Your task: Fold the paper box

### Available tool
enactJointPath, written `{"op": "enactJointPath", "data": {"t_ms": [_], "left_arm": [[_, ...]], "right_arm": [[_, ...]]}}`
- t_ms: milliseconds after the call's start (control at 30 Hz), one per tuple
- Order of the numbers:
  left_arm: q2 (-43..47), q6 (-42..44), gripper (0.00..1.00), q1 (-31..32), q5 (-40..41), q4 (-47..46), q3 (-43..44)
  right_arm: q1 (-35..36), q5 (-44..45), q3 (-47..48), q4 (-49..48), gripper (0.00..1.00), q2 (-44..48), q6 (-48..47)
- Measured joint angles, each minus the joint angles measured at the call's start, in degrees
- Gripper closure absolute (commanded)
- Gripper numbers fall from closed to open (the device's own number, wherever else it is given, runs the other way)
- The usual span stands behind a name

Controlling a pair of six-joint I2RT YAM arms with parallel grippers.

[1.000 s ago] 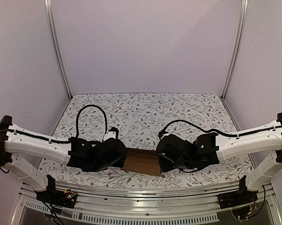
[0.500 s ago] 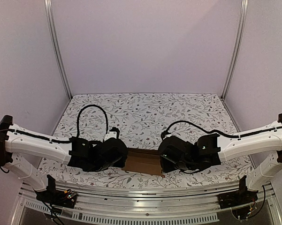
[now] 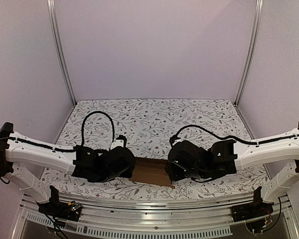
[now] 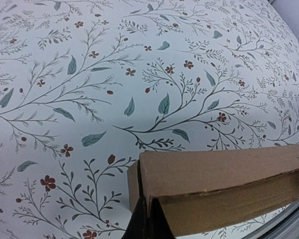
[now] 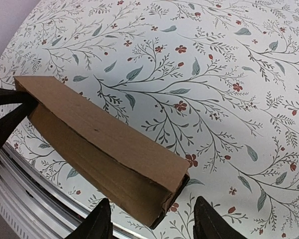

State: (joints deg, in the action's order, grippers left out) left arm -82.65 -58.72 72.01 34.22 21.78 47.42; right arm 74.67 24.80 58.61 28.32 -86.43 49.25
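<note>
The shallow brown cardboard paper box is looking pretty much folded at this point: lid down, sides up, reading as a closed flat box rather than a sheet. It's sitting at the near edge of the floral-print desk, between the two arms. Whether it's resting on the desk or hanging just above it is hard to say. The left gripper is pinching the box's left end, jaws clamped on the cardboard. The right gripper is straddling the right end with its jaws apart, not gripping anything. What's remaining is probably just letting go, and maybe pressing the right end, which seems to be gaping a little.
</note>
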Motion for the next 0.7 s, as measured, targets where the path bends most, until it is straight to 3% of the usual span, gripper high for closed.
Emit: {"op": "enactJointPath", "data": {"t_ms": [167, 233, 400, 567, 700], "left_arm": [[0.00, 0.00, 1.00, 0.00, 0.00, 0.02, 0.00], [0.00, 0.00, 1.00, 0.00, 0.00, 0.02, 0.00], [0.00, -0.02, 1.00, 0.00, 0.00, 0.00, 0.00], [0.00, 0.00, 1.00, 0.04, 0.00, 0.00, 0.00], [-0.02, 0.00, 1.00, 0.11, 0.07, 0.00, 0.00]], "right_arm": [[0.22, -0.85, 0.02, -0.92, 0.38, 3.58, -0.90], [0.33, -0.85, -0.24, -1.03, 0.45, 5.68, -0.92], [0.35, 0.31, -3.21, -1.11, 0.72, 11.37, -0.59], [0.35, 1.55, -5.22, -0.44, 0.79, 12.17, 0.55], [0.35, 2.01, -5.05, -0.33, 0.79, 11.52, 0.35]]}}
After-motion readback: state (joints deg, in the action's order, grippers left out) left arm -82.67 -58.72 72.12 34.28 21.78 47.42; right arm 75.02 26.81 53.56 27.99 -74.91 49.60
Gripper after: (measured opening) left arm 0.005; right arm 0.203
